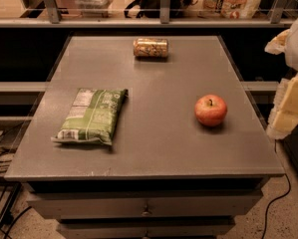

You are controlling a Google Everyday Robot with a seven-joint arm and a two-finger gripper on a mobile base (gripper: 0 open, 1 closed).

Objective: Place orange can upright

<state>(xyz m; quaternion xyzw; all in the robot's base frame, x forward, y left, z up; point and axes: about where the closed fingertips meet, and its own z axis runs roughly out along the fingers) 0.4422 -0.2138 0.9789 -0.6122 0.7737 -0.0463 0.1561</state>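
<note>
The orange can [150, 48] lies on its side at the far middle of the grey table [153, 143], its silver ends facing left and right. My gripper [289, 106] shows as cream-coloured parts at the right edge of the view, beside and just off the table's right side. It is well away from the can and holds nothing that I can see.
A red apple [211, 110] sits on the right half of the table. A green snack bag [92, 115] lies flat on the left half. A railing and shelf with goods [163, 4] run behind the table. Cables lie on the floor at the left and right.
</note>
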